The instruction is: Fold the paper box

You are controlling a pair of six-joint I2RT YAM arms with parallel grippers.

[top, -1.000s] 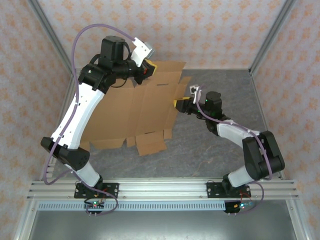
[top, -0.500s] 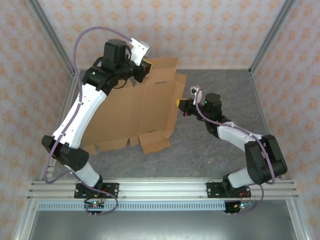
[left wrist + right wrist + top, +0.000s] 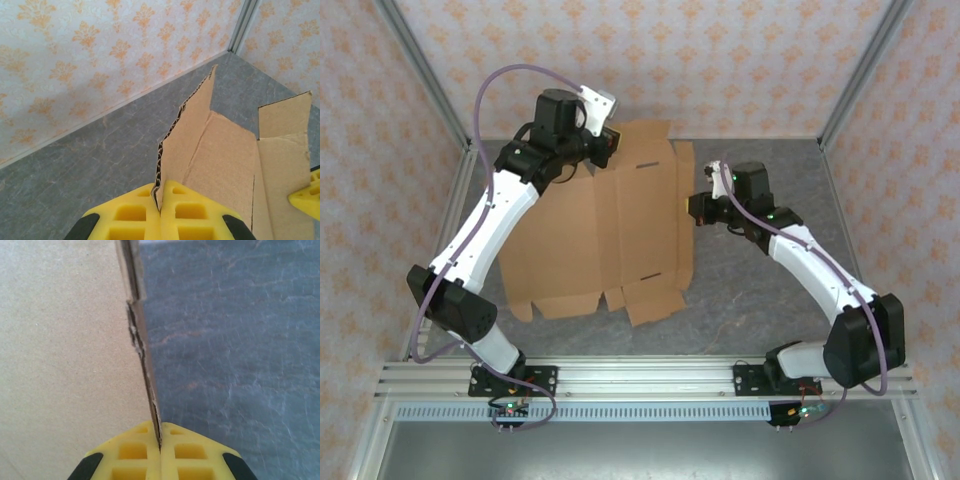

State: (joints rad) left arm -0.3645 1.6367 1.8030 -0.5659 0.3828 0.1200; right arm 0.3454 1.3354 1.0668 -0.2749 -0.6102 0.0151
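Your right pincer [image 3: 693, 207] has just clamped shut on the right-hand edge of the paper box [image 3: 600, 235]. A second ago it stood partly open beside that edge. Its wrist view shows the yellow pads pressed together with the thin cardboard edge running straight into the seam between them. Your left pincer [image 3: 609, 141] is also fully closed, pinching the corrugated edge of a flap at the sheet's far left corner, and that flap stands up at a tilt. In the same second the sheet's right side, which had been lifted and bowed, has spread out. The box is still held up off the desk [image 3: 760, 290] and sits further to the right, and its near flaps [image 3: 650, 300] have moved with it. You appear to hold it at two points, so a crease can likely be worked from here, though folding has barely begun. Mind the far wall [image 3: 720, 70]: the far flap is held up in the air short of it and gives your left arm little room behind. Bare desk lies to the right of the sheet and along its near side, so move that way.
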